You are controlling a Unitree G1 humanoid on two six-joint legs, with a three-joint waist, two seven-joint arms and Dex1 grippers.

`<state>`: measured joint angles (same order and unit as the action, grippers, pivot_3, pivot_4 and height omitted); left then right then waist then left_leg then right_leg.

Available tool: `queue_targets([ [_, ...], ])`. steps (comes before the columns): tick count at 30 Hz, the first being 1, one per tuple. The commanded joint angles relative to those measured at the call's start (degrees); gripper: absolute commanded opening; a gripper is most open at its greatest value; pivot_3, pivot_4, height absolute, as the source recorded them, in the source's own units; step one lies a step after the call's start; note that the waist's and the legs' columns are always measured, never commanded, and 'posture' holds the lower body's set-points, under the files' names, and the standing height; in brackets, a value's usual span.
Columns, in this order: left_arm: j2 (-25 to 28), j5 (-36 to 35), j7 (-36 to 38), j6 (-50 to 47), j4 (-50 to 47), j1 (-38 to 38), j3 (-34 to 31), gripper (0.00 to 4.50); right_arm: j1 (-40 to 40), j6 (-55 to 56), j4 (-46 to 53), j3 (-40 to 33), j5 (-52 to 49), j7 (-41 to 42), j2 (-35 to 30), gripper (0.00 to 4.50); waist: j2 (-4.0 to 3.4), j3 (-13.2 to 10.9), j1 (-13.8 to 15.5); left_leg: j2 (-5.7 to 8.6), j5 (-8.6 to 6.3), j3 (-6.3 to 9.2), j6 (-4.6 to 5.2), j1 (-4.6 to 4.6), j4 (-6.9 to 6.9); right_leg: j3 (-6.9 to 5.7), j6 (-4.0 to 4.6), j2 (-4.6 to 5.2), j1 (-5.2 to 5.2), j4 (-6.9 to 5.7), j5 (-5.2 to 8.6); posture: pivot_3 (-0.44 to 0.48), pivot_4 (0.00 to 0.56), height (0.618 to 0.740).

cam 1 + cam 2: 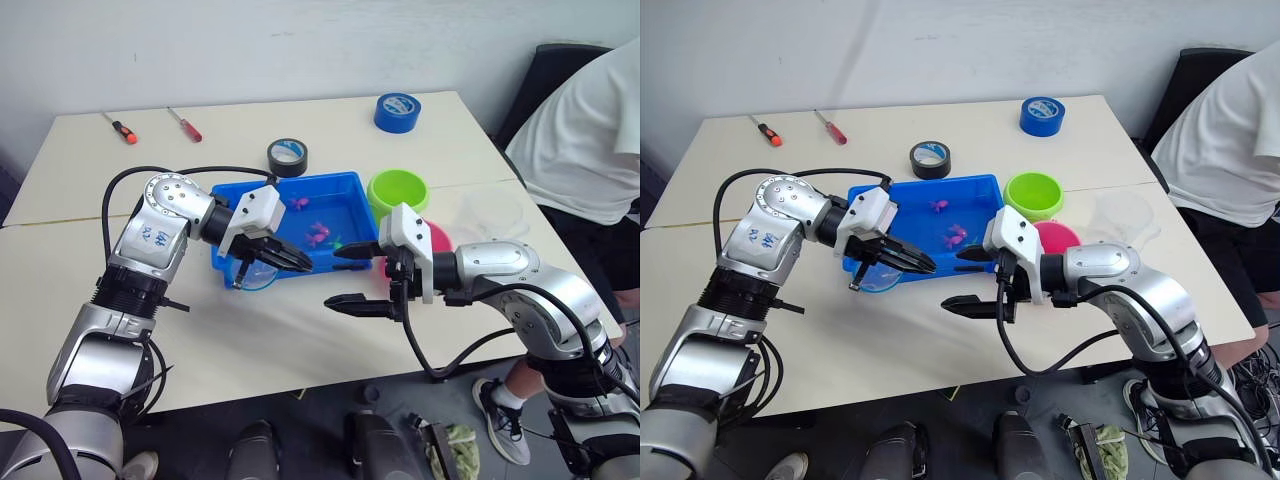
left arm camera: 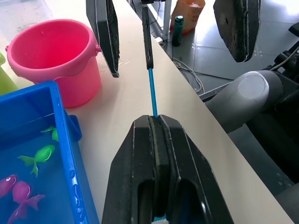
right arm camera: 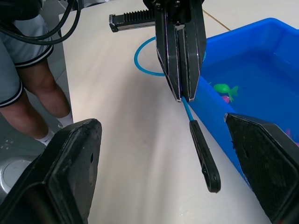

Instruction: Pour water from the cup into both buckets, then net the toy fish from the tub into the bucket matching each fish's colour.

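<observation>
The left arm is bending in over the surface (image 1: 300,340). Its left claw (image 2: 156,140) is squeezing tight on the net (image 3: 187,109), a blue hoop on a thin black stick. The hoop is hanging in the air by the tub's (image 1: 345,190) 7 o'clock corner. The right claw (image 1: 362,278) is opening wide near the stick's end, touching nothing. Pink and green toy fish (image 2: 39,155) are floating in the tub.

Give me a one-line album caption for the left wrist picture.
Left gripper clamps the net by its stem, handle pointing between the right gripper's open fingers, beside pink bucket and tub.
</observation>
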<state>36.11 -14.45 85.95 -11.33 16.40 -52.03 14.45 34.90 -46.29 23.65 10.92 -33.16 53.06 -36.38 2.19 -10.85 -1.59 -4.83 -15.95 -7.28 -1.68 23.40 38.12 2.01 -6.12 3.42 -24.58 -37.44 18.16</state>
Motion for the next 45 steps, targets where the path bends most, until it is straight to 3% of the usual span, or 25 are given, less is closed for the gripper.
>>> queue_targets([
  [1,0.22,-0.77,1.74,-0.40,-1.96,-1.33,-0.75,0.07,1.40,0.93,0.22,0.01,0.11,0.34,0.72,4.50,0.00,0.00,-0.01,0.00,0.00,0.00,0.00,0.00,0.00,0.00,0.00,0.00,0.00,0.00,0.00,0.000,0.150,0.731],
  [4,0.13,-0.79,1.72,-0.61,-1.95,-1.46,-0.79,0.07,1.59,0.70,-0.04,0.15,0.46,0.25,0.87,4.50,0.00,0.00,0.01,0.00,0.00,0.00,0.00,0.00,0.00,0.00,0.00,0.00,0.00,0.00,0.00,0.000,0.150,0.731],
  [13,0.35,-0.67,1.75,-0.89,-1.55,-1.85,-0.79,0.00,1.62,0.24,-0.14,0.03,0.84,0.28,0.72,0.15,0.00,0.00,0.02,0.00,0.00,0.00,0.00,0.00,0.01,0.00,0.00,0.00,0.00,-0.01,0.00,0.000,0.150,0.731],
  [27,0.77,1.09,-0.32,-4.64,-0.03,-2.64,-0.09,0.00,1.47,0.09,0.04,-0.67,0.33,0.57,0.56,0.06,0.00,0.00,0.02,0.00,0.00,0.00,0.00,0.00,0.02,0.00,0.00,-0.01,0.00,-0.02,0.00,0.000,0.150,0.731],
  [28,0.66,1.23,-0.69,-4.35,0.11,-2.61,-0.23,0.53,1.46,0.01,0.09,-0.79,0.26,0.55,0.49,0.00,0.00,0.00,0.02,0.00,0.00,0.00,0.00,0.00,0.02,0.00,0.00,-0.01,0.00,-0.02,0.00,0.000,0.150,0.731],
  [30,0.36,0.78,-1.45,-4.18,-0.02,-2.57,-1.10,1.00,1.45,-0.07,0.15,-0.97,0.20,0.58,0.33,0.00,0.00,0.00,0.00,0.00,0.00,0.00,0.00,0.00,0.02,0.00,0.00,-0.01,0.00,-0.02,0.00,0.000,0.150,0.731],
  [36,0.82,-2.61,-5.89,-7.39,-0.07,-3.96,-7.83,3.56,1.31,0.14,0.20,-1.68,0.31,0.56,-0.04,0.00,0.00,0.00,0.00,0.00,0.00,0.01,0.00,0.00,0.03,0.00,0.00,-0.01,-0.01,-0.03,0.00,0.000,0.150,0.731],
  [38,3.61,-6.90,-7.44,-15.55,-0.17,-6.11,-13.19,4.42,1.16,0.42,0.16,-2.12,0.39,0.18,-0.01,0.00,0.00,0.00,-0.05,0.00,0.00,0.01,0.00,0.00,0.03,-0.01,0.00,-0.01,0.00,-0.04,0.00,0.000,0.150,0.731],
  [40,6.66,-9.50,-9.60,-21.36,0.93,-8.14,-17.78,4.42,0.96,0.66,0.09,-2.78,0.46,-0.52,0.16,0.00,-0.01,-0.01,-0.35,-0.01,0.00,0.01,0.00,0.02,0.03,0.00,-0.01,-0.02,-0.03,-0.05,0.00,0.000,0.150,0.731],
  [45,13.12,-9.44,-12.34,-22.19,3.15,-7.14,-22.88,4.42,1.22,1.51,-1.37,-4.35,1.36,-2.21,0.24,0.00,-0.04,-0.01,-0.21,-0.02,0.01,0.02,-0.02,-0.04,-0.05,-0.01,-0.02,-0.04,-0.02,-0.07,0.01,0.000,0.150,0.731],
])
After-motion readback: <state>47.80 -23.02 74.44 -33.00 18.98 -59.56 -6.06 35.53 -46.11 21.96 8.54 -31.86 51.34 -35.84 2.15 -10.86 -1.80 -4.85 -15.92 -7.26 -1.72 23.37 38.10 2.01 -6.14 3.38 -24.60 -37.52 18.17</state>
